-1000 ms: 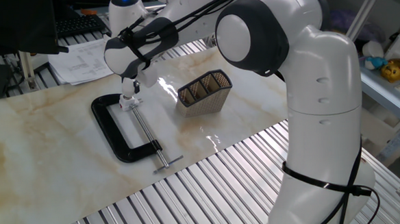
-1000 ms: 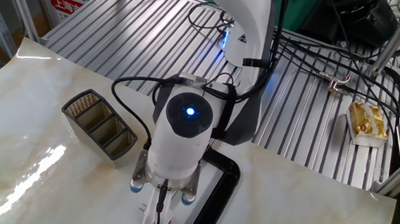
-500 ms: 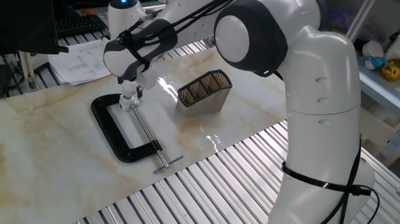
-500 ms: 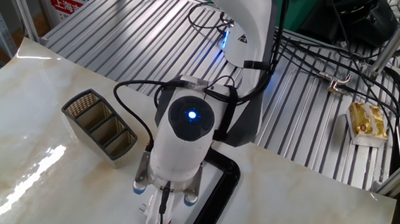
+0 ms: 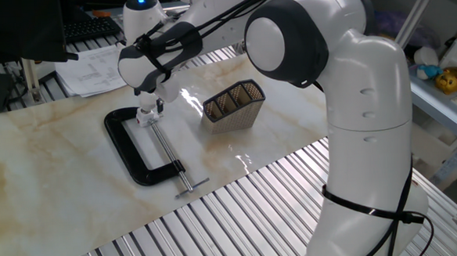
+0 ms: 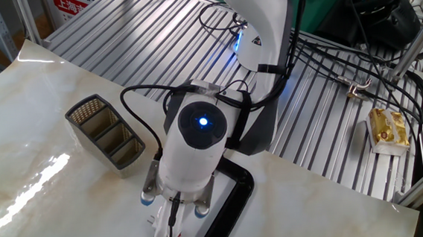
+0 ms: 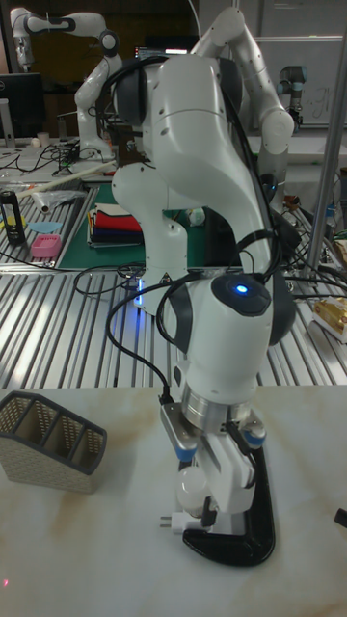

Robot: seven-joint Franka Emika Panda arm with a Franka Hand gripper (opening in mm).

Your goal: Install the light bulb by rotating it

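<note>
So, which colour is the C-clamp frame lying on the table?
Black. The C-clamp frame shows best in the fixed view from the clamp side, with a silver screw rod.

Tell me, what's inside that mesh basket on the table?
The mesh basket has three compartments, and those facing the other fixed view look empty. Their floors lie in shadow, so something small and flat there would be hidden. The gripper works elsewhere, over the black clamp.

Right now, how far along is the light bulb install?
Done: the light bulb is off the table, over the black clamp. In hand: the hand is letting go of it in the small white fitting. Left: drawing the hand away; I can't tell whether it's screwed tight.
</note>
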